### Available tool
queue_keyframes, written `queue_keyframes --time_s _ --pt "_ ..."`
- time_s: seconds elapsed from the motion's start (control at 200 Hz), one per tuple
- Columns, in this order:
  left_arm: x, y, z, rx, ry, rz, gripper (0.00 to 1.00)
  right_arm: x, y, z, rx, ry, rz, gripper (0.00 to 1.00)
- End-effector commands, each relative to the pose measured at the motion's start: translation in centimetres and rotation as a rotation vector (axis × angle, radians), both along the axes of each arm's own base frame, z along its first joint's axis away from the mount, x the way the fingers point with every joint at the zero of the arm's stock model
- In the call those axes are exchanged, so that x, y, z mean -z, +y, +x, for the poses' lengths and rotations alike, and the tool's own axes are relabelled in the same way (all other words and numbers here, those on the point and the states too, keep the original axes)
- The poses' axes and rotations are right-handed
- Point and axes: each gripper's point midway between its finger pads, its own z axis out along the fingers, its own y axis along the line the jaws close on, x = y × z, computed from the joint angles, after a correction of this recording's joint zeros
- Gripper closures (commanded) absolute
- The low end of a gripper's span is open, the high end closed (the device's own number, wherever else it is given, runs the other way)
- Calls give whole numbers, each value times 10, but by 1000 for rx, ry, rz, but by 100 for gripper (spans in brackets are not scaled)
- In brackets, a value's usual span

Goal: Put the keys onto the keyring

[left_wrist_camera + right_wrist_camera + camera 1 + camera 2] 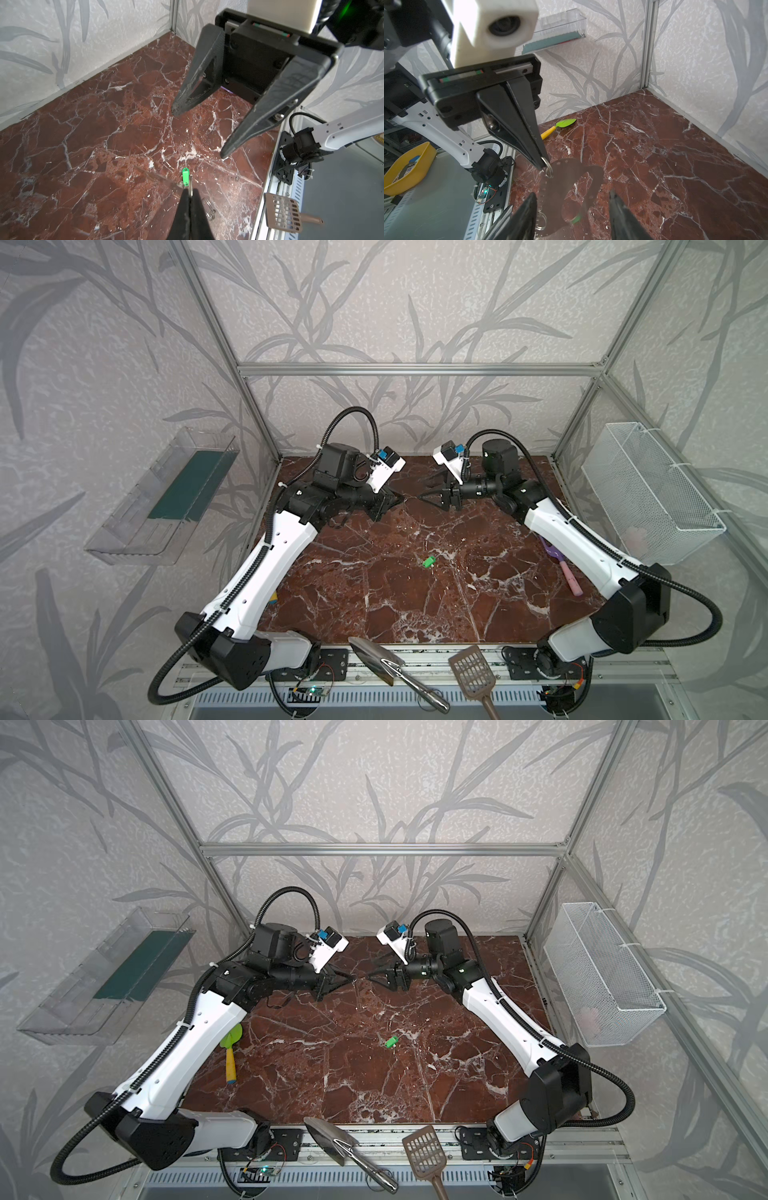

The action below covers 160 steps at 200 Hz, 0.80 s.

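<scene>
REMOTE RIG: Over the red marble desk (374, 593), I am holding the left gripper (542, 163) aloft with its jaws pressed together on the metal keyring (548, 169). The ring is pinched at the very tips and hanging just below them. Facing it, the right gripper (200, 133) is hanging with its jaws spread and nothing between them.

The key (429, 561), its bright green head plain in both top views, is lying flat on the desk toward the front. It is well apart from both grippers and not yet on the ring.

As I am judging it, the step in hand is fetching that key with the free right arm. To do it well, I am planning to come down from straight above and close on the green head so that the end meant for the ring is standing clear. Then I am bringing it level with the ring. I am counting on a firm left grip, since a ring turning in the tips would spoil the threading. The lime-green scoop (231, 1038) beside the left arm is not my target.
</scene>
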Motion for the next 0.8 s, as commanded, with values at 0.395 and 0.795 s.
queue_keyframes --time_s 0.395,0.795 --pt "11 -19 -33 249 7 135 100 -1 -6 -45 -158 14 75 58" --pt "16 -23 -32 294 0 183 100 12 -3 -46 -151 35 80 55"
